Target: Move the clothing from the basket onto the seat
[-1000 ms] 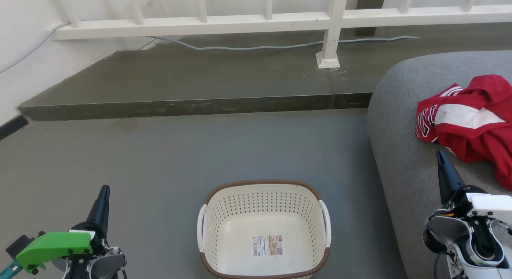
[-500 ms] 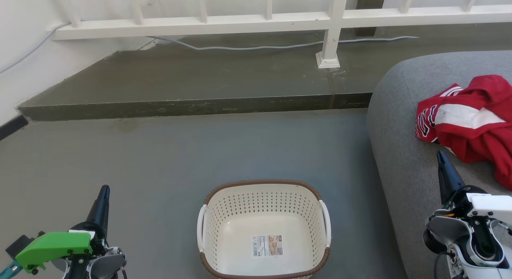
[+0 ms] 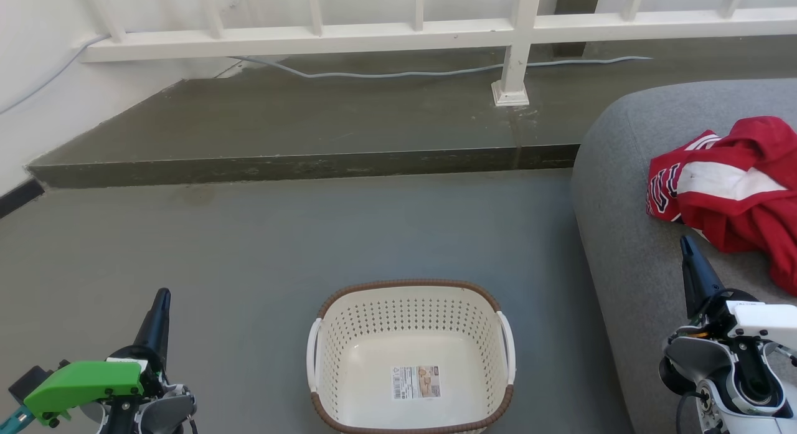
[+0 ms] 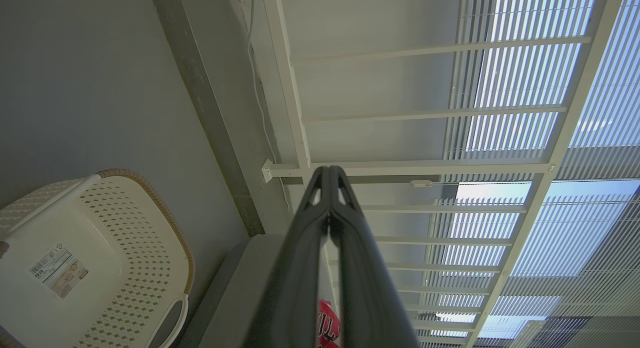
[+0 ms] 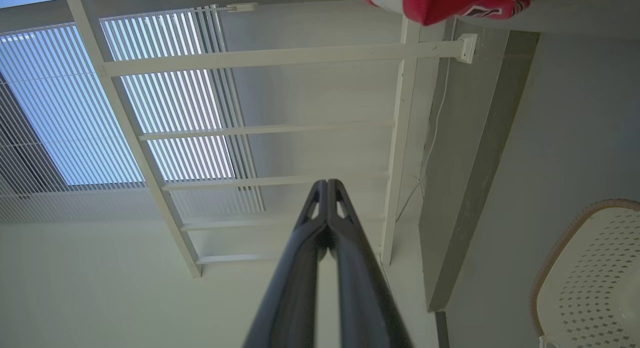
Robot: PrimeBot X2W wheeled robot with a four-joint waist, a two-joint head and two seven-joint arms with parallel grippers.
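The cream basket [image 3: 411, 312] stands on the grey floor [image 3: 249, 247], with a label sticker [image 3: 416, 382] on its bottom. Right of the basket and farther back, the red clothing [image 3: 735, 197] lies bunched on the grey seat [image 3: 629, 235]. The left end effector [image 3: 163, 294] hovers left of the basket. The right end effector [image 3: 685, 241] hovers right of it, over the seat. Both have their fingers pressed tightly together, gripping nothing.

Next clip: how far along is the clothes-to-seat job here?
Done: the cream perforated plastic basket holds nothing but its label sticker, and the red sports clothing lies heaped on the grey fabric seat cushion. In hand: nothing; the left gripper and right gripper are shut, fingers together and free of cloth, apart from both basket and clothing. Left: apparently nothing beyond finishing.
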